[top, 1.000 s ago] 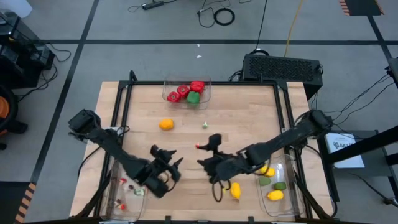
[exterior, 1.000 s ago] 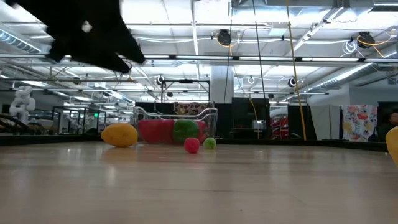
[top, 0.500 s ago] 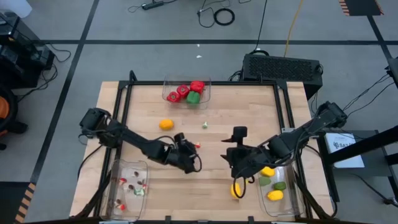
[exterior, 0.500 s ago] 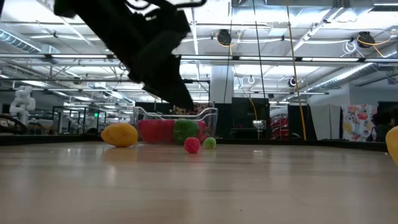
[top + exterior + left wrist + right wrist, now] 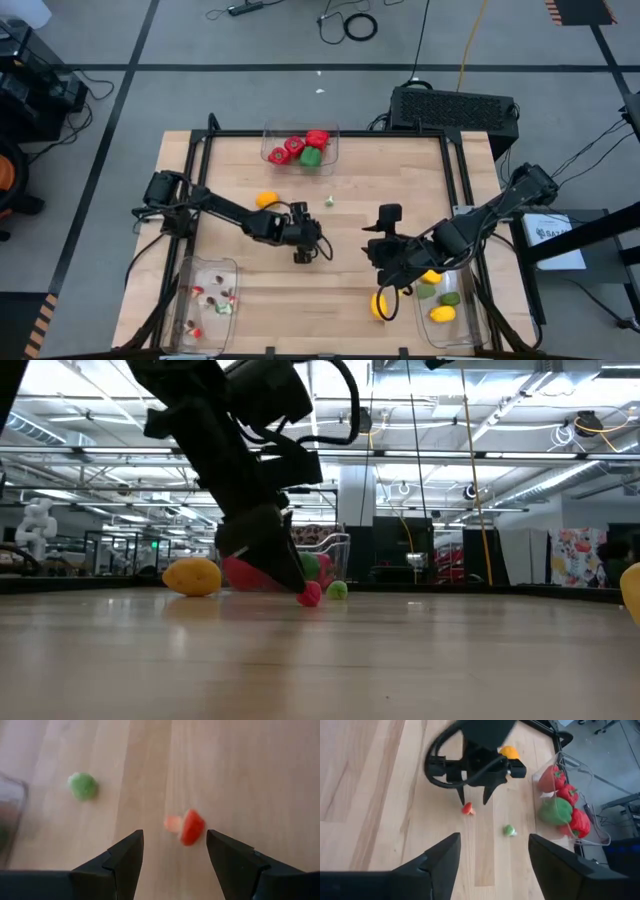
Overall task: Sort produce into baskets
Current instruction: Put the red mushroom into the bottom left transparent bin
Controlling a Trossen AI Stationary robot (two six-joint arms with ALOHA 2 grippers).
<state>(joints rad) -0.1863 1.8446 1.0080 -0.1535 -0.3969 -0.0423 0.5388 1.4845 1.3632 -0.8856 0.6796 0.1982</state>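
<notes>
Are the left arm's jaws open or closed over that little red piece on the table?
Open. The left gripper hangs over the small red piece, its jaws spread with the piece lying on the wood between them, untouched.

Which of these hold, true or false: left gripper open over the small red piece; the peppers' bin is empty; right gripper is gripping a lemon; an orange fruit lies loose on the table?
1. The left gripper is open over the small red piece. True.
2. The peppers' bin is empty. False: it holds red and green peppers.
3. The right gripper grips a lemon. False: its fingers are open and empty.
4. An orange fruit lies loose on the table. True.
</notes>
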